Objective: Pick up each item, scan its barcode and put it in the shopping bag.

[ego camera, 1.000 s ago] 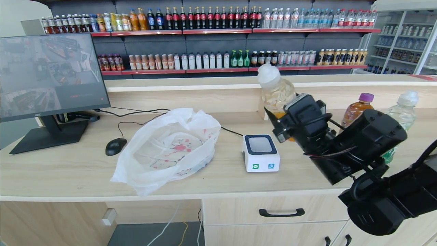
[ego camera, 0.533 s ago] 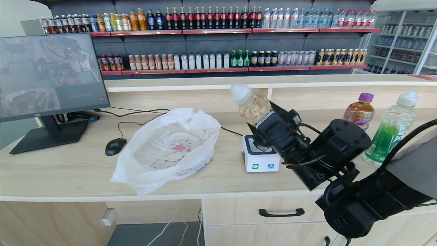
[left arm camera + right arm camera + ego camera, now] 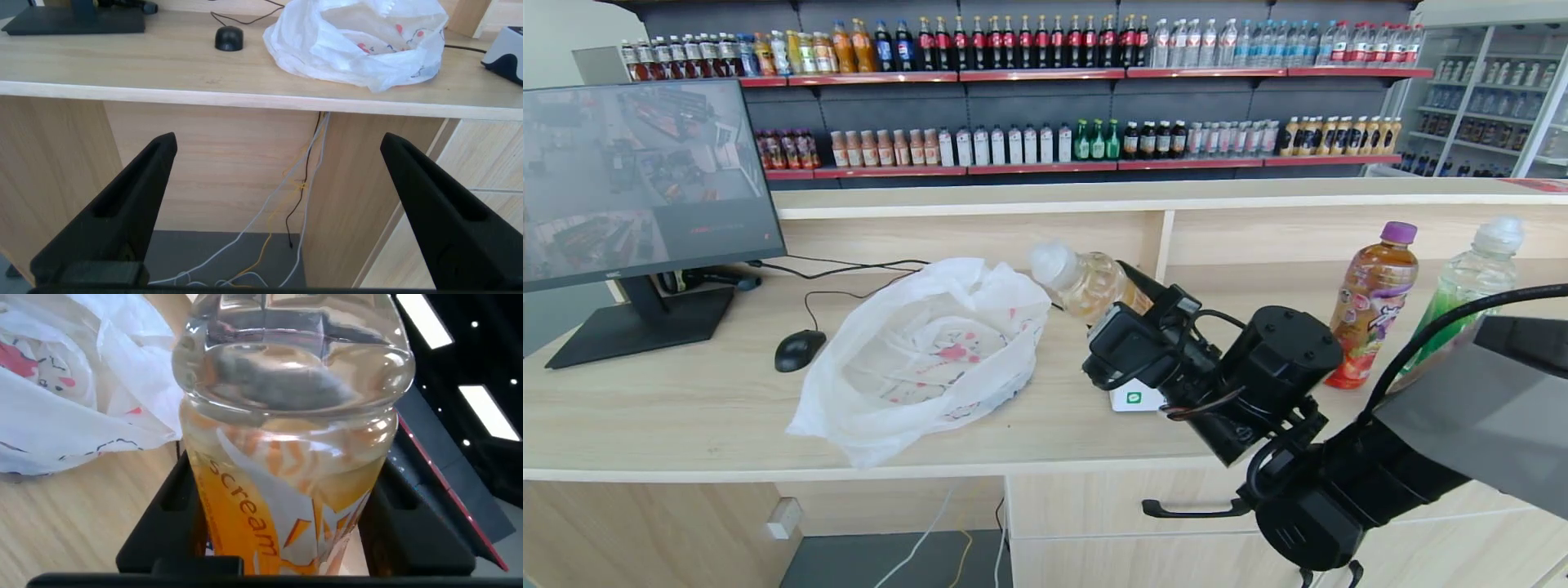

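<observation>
My right gripper [image 3: 1134,300], fingers clamped on the clear, white-capped plastic bottle [image 3: 1086,282], holds it tilted cap-first toward the white plastic shopping bag [image 3: 923,351] just beyond the fingertips. I should clear the bag's rim before releasing. The left gripper's [image 3: 278,204] fingers stand apart.

bottle [image 3: 1086,282]: clear, glossy plastic. shopping bag [image 3: 923,351]: thin white plastic film, crinkled. counter [image 3: 686,408]: pale wood-grain, matt, smooth.
</observation>
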Controlling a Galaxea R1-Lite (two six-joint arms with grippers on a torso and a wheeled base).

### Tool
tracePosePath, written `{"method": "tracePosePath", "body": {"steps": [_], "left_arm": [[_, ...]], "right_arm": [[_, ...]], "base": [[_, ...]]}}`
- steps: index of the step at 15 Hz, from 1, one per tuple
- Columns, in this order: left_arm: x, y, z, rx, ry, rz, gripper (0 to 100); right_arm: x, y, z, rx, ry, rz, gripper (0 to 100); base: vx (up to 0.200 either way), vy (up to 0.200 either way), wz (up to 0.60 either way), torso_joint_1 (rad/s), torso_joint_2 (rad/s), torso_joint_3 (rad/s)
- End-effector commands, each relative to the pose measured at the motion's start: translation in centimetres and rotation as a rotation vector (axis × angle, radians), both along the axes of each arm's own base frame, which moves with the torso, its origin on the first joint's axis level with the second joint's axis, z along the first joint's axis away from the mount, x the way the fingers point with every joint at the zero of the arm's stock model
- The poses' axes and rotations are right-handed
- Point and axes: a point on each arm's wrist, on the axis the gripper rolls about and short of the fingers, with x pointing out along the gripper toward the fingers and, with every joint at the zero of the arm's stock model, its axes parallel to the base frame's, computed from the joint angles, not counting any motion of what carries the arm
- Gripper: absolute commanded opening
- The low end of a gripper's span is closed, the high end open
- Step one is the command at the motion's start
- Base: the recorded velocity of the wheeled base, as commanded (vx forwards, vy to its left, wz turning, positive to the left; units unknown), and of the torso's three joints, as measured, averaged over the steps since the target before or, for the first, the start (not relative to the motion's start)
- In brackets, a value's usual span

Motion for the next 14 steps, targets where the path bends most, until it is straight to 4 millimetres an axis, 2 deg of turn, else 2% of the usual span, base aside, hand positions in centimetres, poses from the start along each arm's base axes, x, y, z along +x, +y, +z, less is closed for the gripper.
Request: {"method": "tracePosePath", "body": {"steps": [1,3,5,8,14], "left_arm": [[0.0,0.0,0.0,0.000,0.001,0.000,100],[0.0,0.0,0.0,0.000,0.001,0.000,100],[0.0,0.0,0.0,0.000,-0.001,0.000,100],[0.0,0.0,0.0,0.000,0.001,0.000,100],[0.0,0.0,0.0,0.000,-0.001,0.000,100]], "right_arm": [[0.8,0.6,0.5,-0.001,-0.047,-0.012,0],[1.7,1.3,0.6,0.002,-0.077,-0.015,0],[2.1,1.7,-0.2,-0.014,-0.070,-0.016,0],[2.5,1.6,-0.2,-0.023,-0.081,-0.028,0],[2.8,1.8,-1.8,-0.066,-0.058,-0.032,0]], "base": [[0.000,0.000,0.00,0.000,0.00,0.000],[0.000,0.000,0.00,0.000,0.00,0.000],[0.000,0.000,0.00,0.000,0.00,0.000],[0.000,0.000,0.00,0.000,0.00,0.000],[0.000,0.000,0.00,0.000,0.00,0.000]]}}
